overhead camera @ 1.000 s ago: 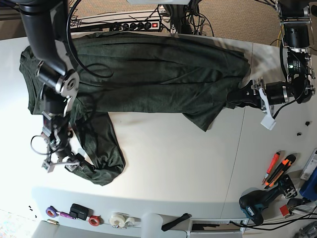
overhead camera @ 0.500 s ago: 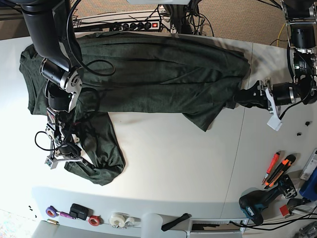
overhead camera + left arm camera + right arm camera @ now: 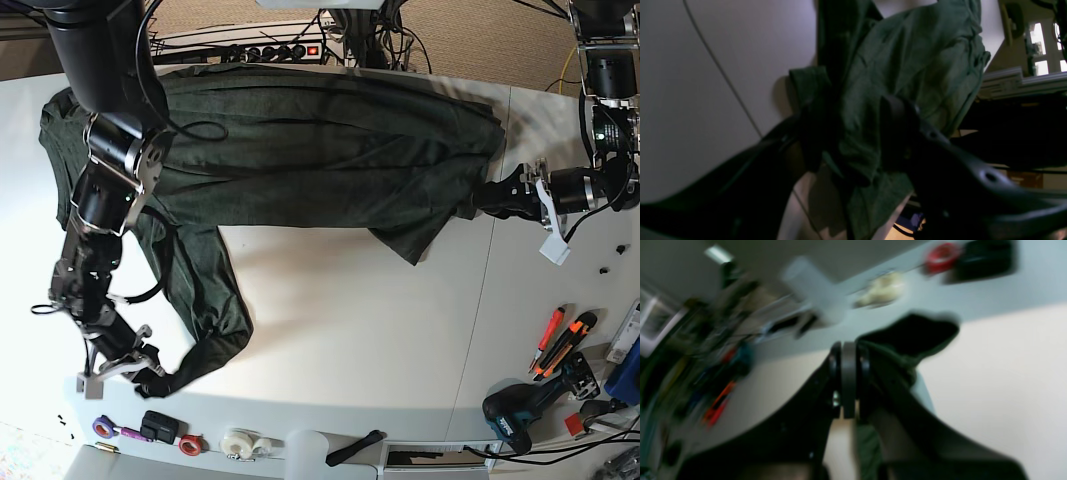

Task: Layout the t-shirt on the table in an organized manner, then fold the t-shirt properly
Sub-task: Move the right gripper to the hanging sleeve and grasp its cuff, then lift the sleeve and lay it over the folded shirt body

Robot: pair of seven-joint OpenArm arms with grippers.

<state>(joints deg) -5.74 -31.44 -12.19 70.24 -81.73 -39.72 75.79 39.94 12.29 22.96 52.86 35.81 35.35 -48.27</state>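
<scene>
The dark green t-shirt [image 3: 320, 150] lies stretched across the far half of the white table [image 3: 350, 320]. One long part of it trails down toward the front left. My right gripper [image 3: 155, 380] is shut on the end of that part, close to the table's front edge. In the blurred right wrist view its jaws [image 3: 848, 373] are pressed together with cloth [image 3: 907, 336] pinched beside them. My left gripper [image 3: 478, 200] is part open around the shirt's right edge. In the left wrist view, bunched cloth [image 3: 907, 66] sits between its fingers [image 3: 897, 113].
Tape rolls [image 3: 240, 443] and a small black item [image 3: 160, 428] lie along the front ledge. A drill [image 3: 520, 410] and orange cutters [image 3: 555, 340] lie at the right front. A power strip [image 3: 260, 50] and cables run behind the table. A thin seam [image 3: 480, 300] crosses the table's right side.
My right gripper has moved toward the front edge, pulling the shirt's trailing part out long and straighter. My left gripper holds almost the same place.
</scene>
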